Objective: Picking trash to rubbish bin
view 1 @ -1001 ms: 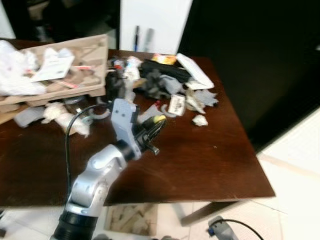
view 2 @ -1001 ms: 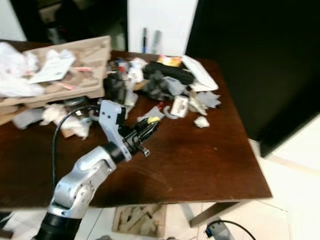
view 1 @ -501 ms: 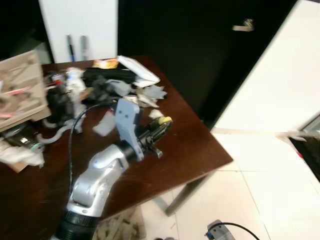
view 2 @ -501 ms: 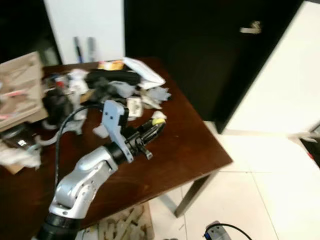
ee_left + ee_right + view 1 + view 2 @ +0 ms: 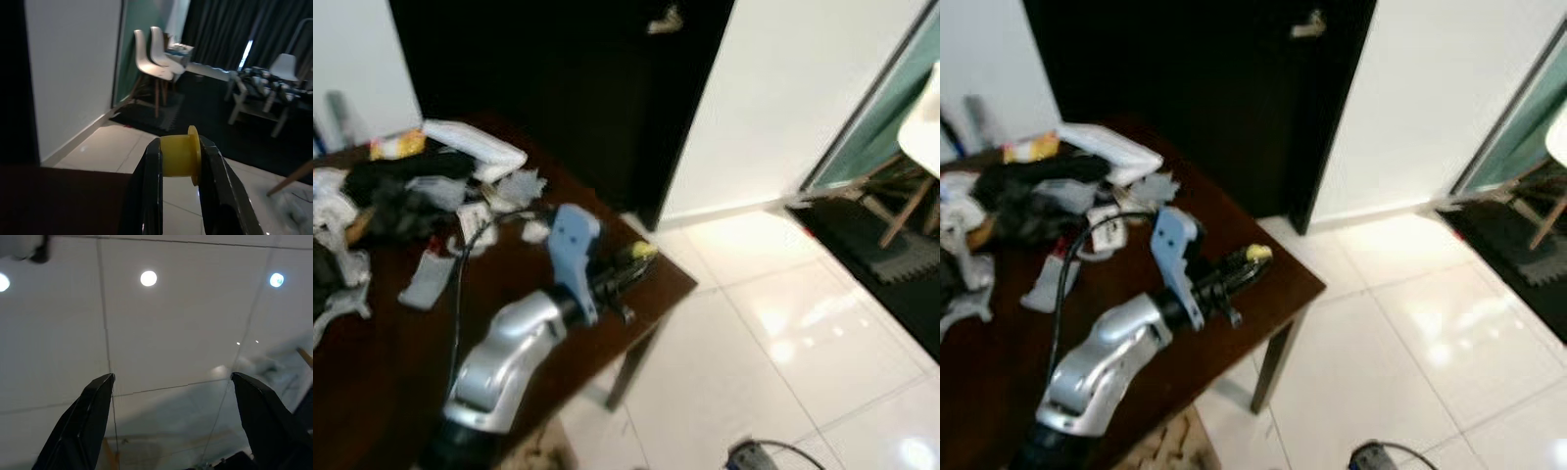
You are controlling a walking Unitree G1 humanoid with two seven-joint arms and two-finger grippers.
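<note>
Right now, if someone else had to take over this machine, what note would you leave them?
Left claw: shut on a yellow cap, held out past the table corner.
Right claw: open, holding nothing, pointing at the ceiling.
Done: one piece of trash picked up.
Left: no bin in sight yet; find it, drop the cap, then come back for the trash pile on the table.

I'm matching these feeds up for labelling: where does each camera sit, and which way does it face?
Eye views: head, looking down at the table corner and floor; left arm shows, left gripper holding a yellow cap.
Left wrist view: along its fingers, clamped on the cap, toward chairs.
Right wrist view: along open fingers at white tiles.
Shared: cap, eyes and left wrist.
</note>
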